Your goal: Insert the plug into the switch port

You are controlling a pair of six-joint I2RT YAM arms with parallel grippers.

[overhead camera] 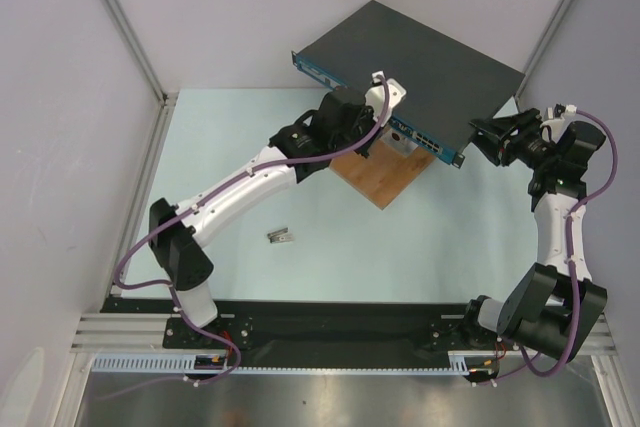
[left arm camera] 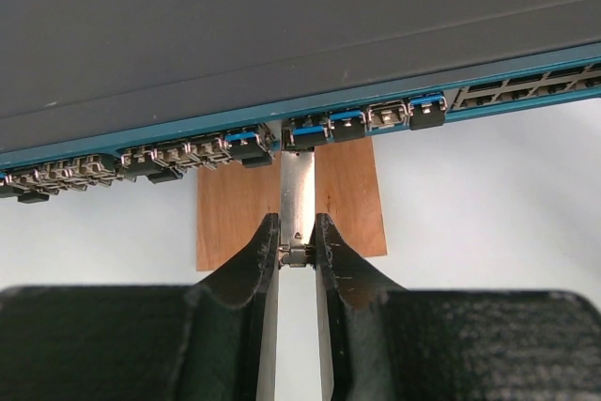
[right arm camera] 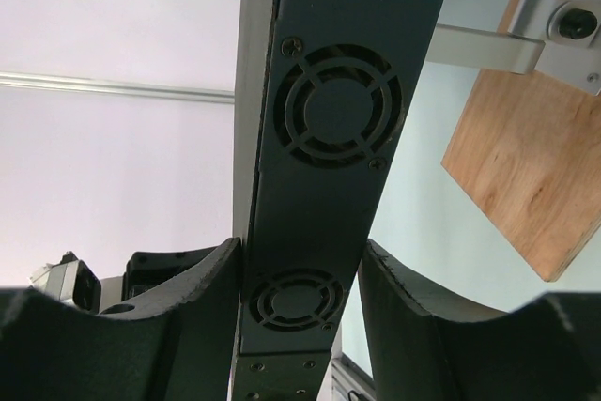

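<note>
Now, plug at the port mouth, switch braced

We see one plug [left arm camera: 298, 196], a thin metal strip pinched at its tail by the left gripper [left arm camera: 298, 255], whose jaws are nearly closed on it; its nose meets a port in the blue face of the one switch [left arm camera: 282, 35], how deep we cannot tell. We would line it up level and square to that opening, then push straight in, slowly, without twisting. The right gripper [right arm camera: 300, 243] clamps the switch's vented end, jaws about half open, so it should brace firmly against the push. Counted: two grippers, two fan grilles [right arm camera: 338, 110], one wooden board [left arm camera: 347, 194] beneath, one small metal piece [overhead camera: 281, 237] on the table [overhead camera: 400, 247]
</note>
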